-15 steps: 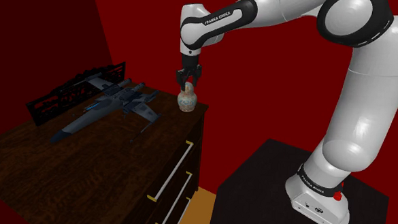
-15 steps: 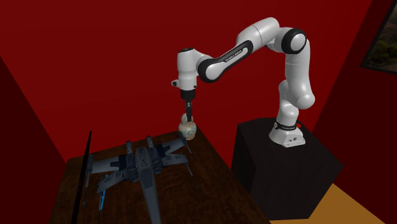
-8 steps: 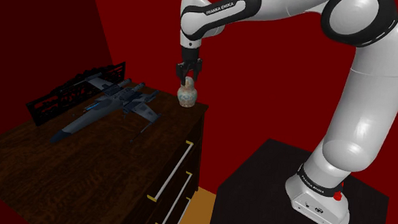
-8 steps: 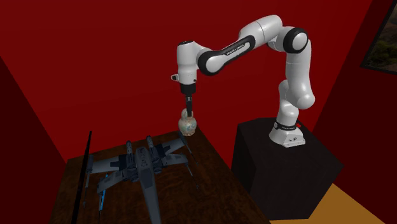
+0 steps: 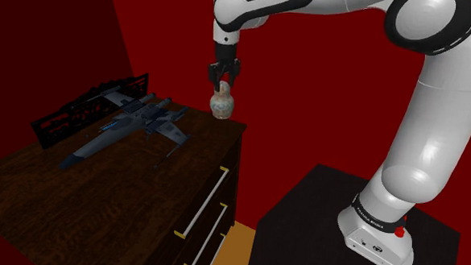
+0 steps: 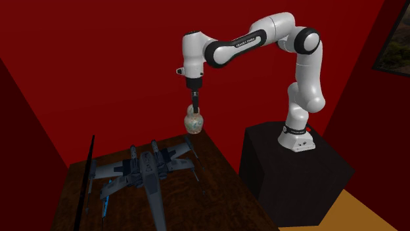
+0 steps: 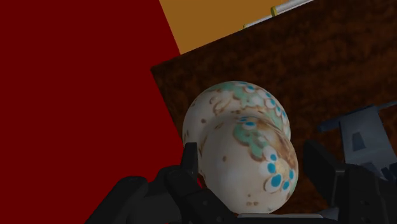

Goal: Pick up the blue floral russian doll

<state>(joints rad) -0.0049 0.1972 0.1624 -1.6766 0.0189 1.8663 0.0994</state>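
Doll first: from the shoulder view I see the cream russian doll (image 5: 220, 107) with its blue flowers hanging upright from the gripper (image 5: 221, 88). The two black fingers are closed on its narrow head. It hangs over the far corner of the dark wooden dresser (image 5: 103, 187), clear of the top. A grey-blue toy spaceship (image 5: 133, 124) lies on the dresser towards that view's left.

From the second exterior view, the gripper (image 6: 194, 113) points straight down and the doll (image 6: 193, 122) hangs under it. I can see a gap between its base and the dresser (image 6: 190, 190). The spaceship (image 6: 144, 172) lies nearer the camera, and the black stand (image 6: 296, 170) is at that view's right.

In the wrist view, the doll (image 7: 245, 149) is clasped between the fingers (image 7: 191, 162), with blue and green petals and brown specks plain on it. Beyond it lie the dresser top (image 7: 318, 76) and part of the spaceship (image 7: 362, 137).
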